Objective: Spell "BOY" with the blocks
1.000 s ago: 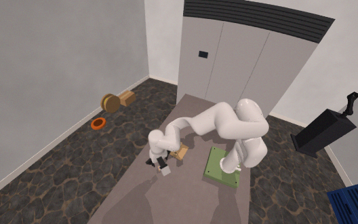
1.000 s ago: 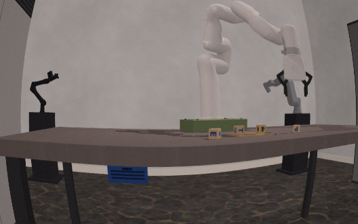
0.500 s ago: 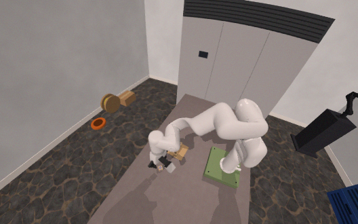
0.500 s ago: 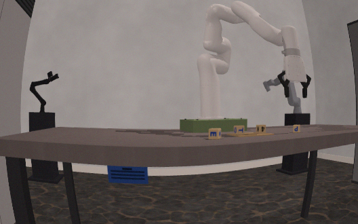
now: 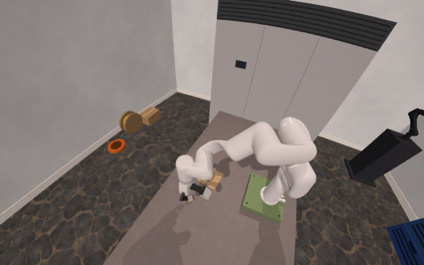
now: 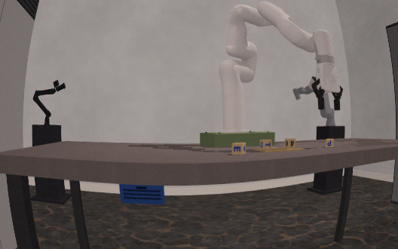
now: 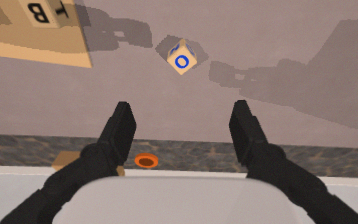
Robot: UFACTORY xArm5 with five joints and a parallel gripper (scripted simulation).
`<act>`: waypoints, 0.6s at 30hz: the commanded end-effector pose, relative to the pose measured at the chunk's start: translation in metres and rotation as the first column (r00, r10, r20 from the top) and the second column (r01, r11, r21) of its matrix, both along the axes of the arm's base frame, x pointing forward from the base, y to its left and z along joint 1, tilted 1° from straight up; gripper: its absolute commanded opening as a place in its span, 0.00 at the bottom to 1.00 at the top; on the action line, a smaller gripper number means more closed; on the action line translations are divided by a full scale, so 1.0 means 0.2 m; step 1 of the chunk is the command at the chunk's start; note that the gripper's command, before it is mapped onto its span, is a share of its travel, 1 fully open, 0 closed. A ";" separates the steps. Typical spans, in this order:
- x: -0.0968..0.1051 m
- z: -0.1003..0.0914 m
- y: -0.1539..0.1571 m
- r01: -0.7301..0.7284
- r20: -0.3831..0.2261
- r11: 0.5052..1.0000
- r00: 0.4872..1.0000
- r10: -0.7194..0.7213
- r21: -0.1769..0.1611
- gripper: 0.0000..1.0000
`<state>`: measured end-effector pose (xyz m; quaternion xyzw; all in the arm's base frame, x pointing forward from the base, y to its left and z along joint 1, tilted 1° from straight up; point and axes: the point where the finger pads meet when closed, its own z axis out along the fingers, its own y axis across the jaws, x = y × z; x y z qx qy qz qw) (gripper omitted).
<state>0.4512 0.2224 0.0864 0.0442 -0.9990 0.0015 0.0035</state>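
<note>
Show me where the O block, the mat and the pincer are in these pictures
O block [image 7: 182,60], wrist view, on its face showing the blue O.
Mat [image 7: 40,52], wrist view, on its bare tan surface below the lettered blocks.
Pincer [image 7: 182,125], wrist view, midway between the two open black fingertips.

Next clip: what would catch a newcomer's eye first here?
The big white arm folds over the brown table from its green base plate. Its black pincer hangs wide open and holds nothing. Beyond its fingers a lone block showing a blue O sits on bare table, apart from the tan mat, which carries a block reading B.
</note>
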 end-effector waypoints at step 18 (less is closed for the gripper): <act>0.01 -0.03 0.00 -0.476 0.003 0.880 0.880 0.476 0.003 1.00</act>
